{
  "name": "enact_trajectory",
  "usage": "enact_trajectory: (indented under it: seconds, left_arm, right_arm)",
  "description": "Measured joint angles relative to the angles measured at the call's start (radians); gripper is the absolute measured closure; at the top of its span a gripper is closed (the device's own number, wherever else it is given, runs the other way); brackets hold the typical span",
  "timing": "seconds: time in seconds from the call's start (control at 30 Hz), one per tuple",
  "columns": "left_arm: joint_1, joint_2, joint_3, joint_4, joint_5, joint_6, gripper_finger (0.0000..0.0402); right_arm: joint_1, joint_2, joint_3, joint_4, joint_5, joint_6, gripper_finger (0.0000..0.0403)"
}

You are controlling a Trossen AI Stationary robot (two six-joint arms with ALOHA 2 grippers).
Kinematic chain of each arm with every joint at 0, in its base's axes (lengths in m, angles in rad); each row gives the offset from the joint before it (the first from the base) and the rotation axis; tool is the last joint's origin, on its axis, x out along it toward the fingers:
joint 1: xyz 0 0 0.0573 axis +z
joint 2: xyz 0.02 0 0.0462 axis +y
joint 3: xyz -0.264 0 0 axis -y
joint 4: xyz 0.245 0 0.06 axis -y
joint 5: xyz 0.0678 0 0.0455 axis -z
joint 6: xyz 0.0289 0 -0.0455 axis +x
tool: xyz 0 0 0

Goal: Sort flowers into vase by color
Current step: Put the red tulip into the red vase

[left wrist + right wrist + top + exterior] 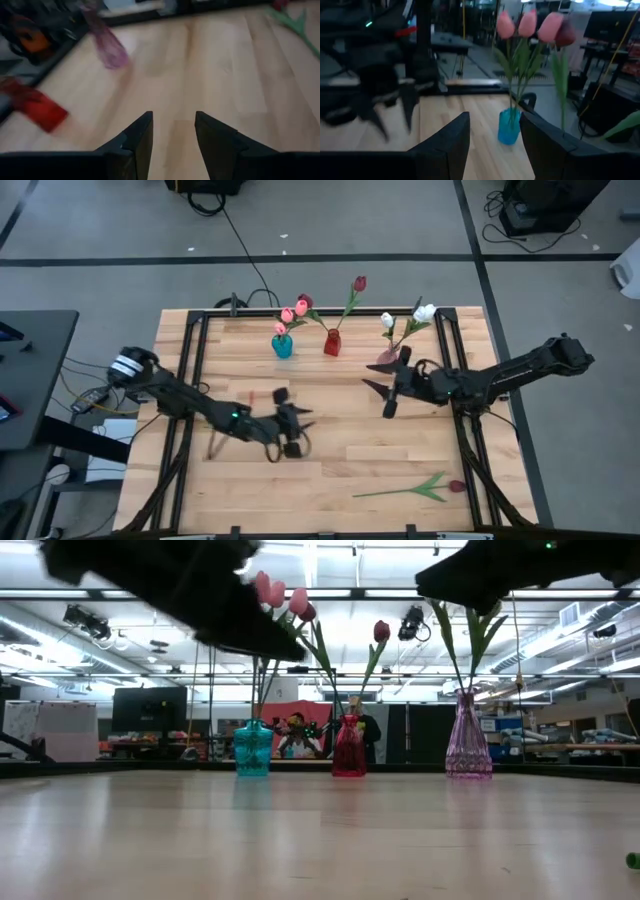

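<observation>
Flowers are what we sort here, and one tulip [415,489] lies flat on the wooden table [330,455] at the lower right of the high view, its dark red head toward the right edge and its long green stem and leaves pointing left. We see the table as pale planks framed by black rails, standing on a grey floor crossed by dark tape lines and cables.

Above that in the frame, near the middle, both arms reach inward. The left gripper [291,431] hangs over the planks left of centre, its elbowed arm running in from the left edge; in its wrist view we see the two dark fingers [137,137] apart, a moderate gap with bare wood between them, holding nothing. The right gripper [390,393] sits right of centre, its arm coming from the right edge; in its wrist view its fingers [452,137] stand apart and empty, aimed toward the blue vase.

Along the table's far edge, at the top of the high view, stand three vases. We see the blue vase [282,346] holding pink tulips [295,310], the red vase [332,342] holding two dark red tulips [359,284], and the pink vase [468,748] holding white tulips [423,313].

Beyond the table, the low view shows us a large workshop with ceiling strip lights, monitors, and benches.
</observation>
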Motion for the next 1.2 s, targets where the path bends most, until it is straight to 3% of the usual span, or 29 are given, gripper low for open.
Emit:
enact_trajectory:
  seconds: [0.13,0.27,0.37,0.73,0.93,1.2]
  left_arm:
    - [0.011,0.142,0.209,-0.149,0.123,-0.017,0.0250]
    - [0.023,0.277,0.375,-0.176,0.305,-0.017,0.0250]
    - [0.023,0.373,0.483,-0.194,0.369,-0.016,0.0250]
    - [0.013,0.591,0.690,-0.192,0.432,-0.064,0.0250]
    - [-0.017,0.647,0.766,-0.237,0.435,-0.094,0.0250]
    - [-0.030,0.713,0.826,-0.161,0.446,-0.099,0.0250]
  right_arm:
    - [0.000,-0.062,-0.059,0.034,0.031,0.000,0.0218]
    - [0.000,-0.119,-0.104,0.034,0.111,0.000,0.0218]
    - [0.000,-0.169,-0.140,0.022,0.133,0.000,0.0218]
    - [0.000,-0.255,-0.223,0.026,0.133,0.086,0.0218]
    - [0.002,-0.229,-0.220,0.042,0.086,0.155,0.0218]
    - [0.030,-0.215,-0.223,0.015,0.089,0.184,0.0218]
